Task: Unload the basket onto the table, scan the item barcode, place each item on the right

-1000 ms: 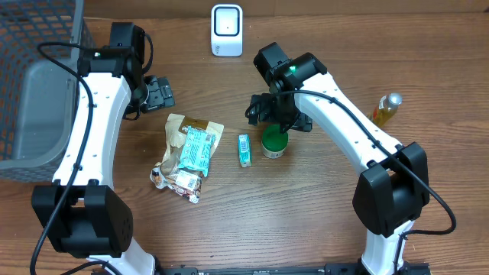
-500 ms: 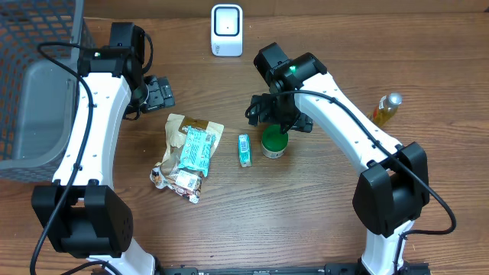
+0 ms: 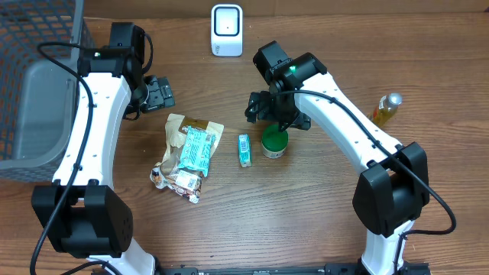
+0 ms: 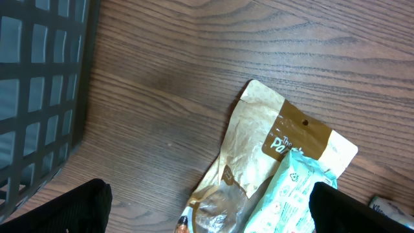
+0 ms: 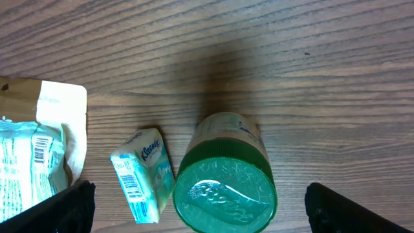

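Observation:
A white barcode scanner point(image 3: 227, 30) stands at the far middle of the table. A jar with a green lid point(image 3: 273, 143) point(image 5: 225, 184) stands upright beside a small Kleenex pack point(image 3: 244, 150) point(image 5: 141, 173) whose barcode faces up. My right gripper point(image 3: 276, 114) point(image 5: 207, 207) hovers open over the jar, one finger on each side and neither touching it. A brown snack bag point(image 3: 187, 153) point(image 4: 259, 149) lies flat with a teal packet point(image 4: 294, 194) on top. My left gripper point(image 3: 157, 93) point(image 4: 207, 210) hangs open above the bag's far end, holding nothing.
An empty grey plastic basket fills the left side. A small yellow bottle point(image 3: 386, 108) stands at the right. Bare wood table lies in front of the items.
The right gripper has edged very slightly toward the far side over the jar. Nothing else has moved.

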`<state>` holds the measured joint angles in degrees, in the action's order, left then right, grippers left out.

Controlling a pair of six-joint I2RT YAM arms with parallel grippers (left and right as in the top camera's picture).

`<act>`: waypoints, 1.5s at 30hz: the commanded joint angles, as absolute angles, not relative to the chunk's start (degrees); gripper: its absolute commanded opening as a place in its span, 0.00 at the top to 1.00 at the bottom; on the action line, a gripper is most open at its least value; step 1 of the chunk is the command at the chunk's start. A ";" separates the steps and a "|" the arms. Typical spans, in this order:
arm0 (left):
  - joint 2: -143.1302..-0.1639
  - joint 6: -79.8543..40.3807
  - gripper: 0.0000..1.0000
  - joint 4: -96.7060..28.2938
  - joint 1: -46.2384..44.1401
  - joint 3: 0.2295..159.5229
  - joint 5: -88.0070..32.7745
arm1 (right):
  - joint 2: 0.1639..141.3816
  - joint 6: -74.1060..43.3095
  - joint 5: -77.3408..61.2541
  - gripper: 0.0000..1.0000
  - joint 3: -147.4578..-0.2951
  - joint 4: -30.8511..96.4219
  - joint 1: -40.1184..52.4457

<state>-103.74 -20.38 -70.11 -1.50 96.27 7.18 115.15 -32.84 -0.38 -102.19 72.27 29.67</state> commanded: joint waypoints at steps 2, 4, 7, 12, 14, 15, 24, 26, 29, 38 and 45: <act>-103.79 -19.70 0.00 -70.06 -1.89 97.19 7.90 | 115.57 -33.01 0.36 0.00 -101.95 72.01 29.52; -103.79 -19.70 0.00 -70.06 -1.89 97.19 7.90 | 115.57 -33.01 0.36 0.00 -101.95 72.03 29.52; -103.81 -19.70 0.00 -70.06 -1.89 97.19 7.90 | 115.57 -33.01 0.38 0.00 -101.95 72.03 29.52; -103.79 -19.70 0.00 -70.04 -1.91 97.19 7.90 | 115.57 -33.01 0.36 0.00 -101.95 72.01 29.52; -103.81 -19.70 0.00 -70.06 -1.91 97.19 7.90 | 115.57 -33.01 0.38 0.00 -101.95 72.01 29.52; -103.79 -19.70 0.00 -70.06 -1.91 97.19 7.90 | 115.57 -33.01 0.36 0.00 -101.95 72.03 29.52; -103.81 -19.70 0.01 -70.06 -1.91 97.19 7.90 | 115.57 -33.01 0.36 0.00 -101.95 72.03 29.52; -103.79 -19.70 0.00 -70.04 -1.91 97.19 7.90 | 115.57 -33.01 0.36 0.00 -101.95 71.83 29.52; -103.81 -19.70 0.00 -70.06 -1.91 97.19 7.90 | 115.57 -33.01 0.38 0.00 -101.95 70.70 29.52; -103.79 -19.70 0.00 -70.06 -1.91 97.19 7.90 | 115.57 -33.01 0.36 0.00 -101.95 69.17 29.52; -103.79 -19.70 0.00 -70.06 -1.91 97.19 7.90 | 115.57 -33.01 0.08 0.00 -101.95 69.82 29.52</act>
